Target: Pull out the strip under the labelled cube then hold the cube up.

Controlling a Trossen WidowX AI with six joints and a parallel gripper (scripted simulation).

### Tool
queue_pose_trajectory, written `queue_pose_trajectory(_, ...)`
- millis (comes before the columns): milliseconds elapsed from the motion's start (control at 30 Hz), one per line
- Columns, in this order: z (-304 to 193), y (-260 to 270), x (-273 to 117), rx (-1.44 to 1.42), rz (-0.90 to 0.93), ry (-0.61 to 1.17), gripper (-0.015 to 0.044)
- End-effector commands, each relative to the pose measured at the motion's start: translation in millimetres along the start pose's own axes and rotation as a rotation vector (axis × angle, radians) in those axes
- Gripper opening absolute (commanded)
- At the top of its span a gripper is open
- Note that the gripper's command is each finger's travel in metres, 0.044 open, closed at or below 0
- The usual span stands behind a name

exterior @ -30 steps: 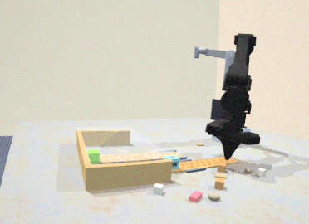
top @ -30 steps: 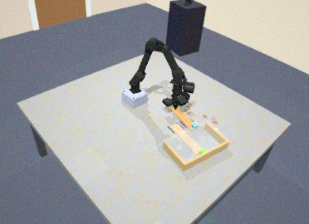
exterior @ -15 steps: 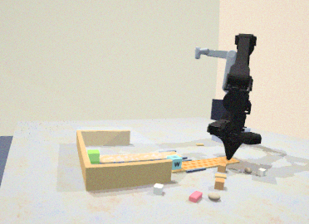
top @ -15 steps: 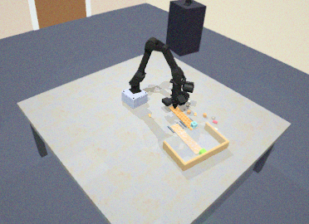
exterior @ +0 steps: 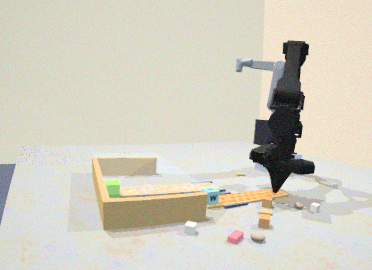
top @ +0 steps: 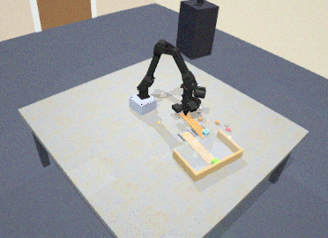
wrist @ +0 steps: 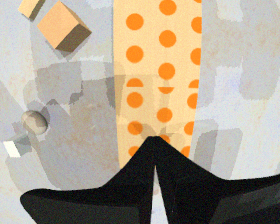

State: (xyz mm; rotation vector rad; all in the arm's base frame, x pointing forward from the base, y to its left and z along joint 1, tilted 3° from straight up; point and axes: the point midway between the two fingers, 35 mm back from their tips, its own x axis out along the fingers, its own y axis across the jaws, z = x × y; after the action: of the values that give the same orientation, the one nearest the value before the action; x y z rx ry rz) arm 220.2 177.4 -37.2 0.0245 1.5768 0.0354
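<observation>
The light blue cube [top: 205,132] [exterior: 210,197] has a dark W on its side. It sits at the far end of the orange-dotted strip [top: 192,123] [exterior: 250,197] [wrist: 150,40], beside the tray's open side. A paler strip [top: 197,146] [exterior: 165,189] reaches into the tray, with a green cube [top: 215,160] [exterior: 113,188] at its far end. My gripper [top: 185,114] [exterior: 276,191] [wrist: 153,141] is shut and empty, pointing down at the dotted strip's end away from the cube. Its tips are at or just above the strip; contact cannot be told.
A wooden-walled tray [exterior: 155,213] stands beyond the strips. Dark blue rails [top: 182,137] [exterior: 236,205] lie beside them. Orange blocks [exterior: 264,220] [wrist: 55,22], a stone [exterior: 298,205] [wrist: 35,122], white cubes [exterior: 190,228] [wrist: 13,147] and a pink block [top: 227,130] [exterior: 235,237] lie along one side.
</observation>
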Motion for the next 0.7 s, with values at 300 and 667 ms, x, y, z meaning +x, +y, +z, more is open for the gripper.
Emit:
queue_pose_trajectory(300, -7.4, -2.8, 5.1, 0.001, -0.007, 0.027, 0.0)
queue_pose_trajectory(667, 2.3, 0.7, -42.9, 0.001, -0.007, 0.026, 0.0)
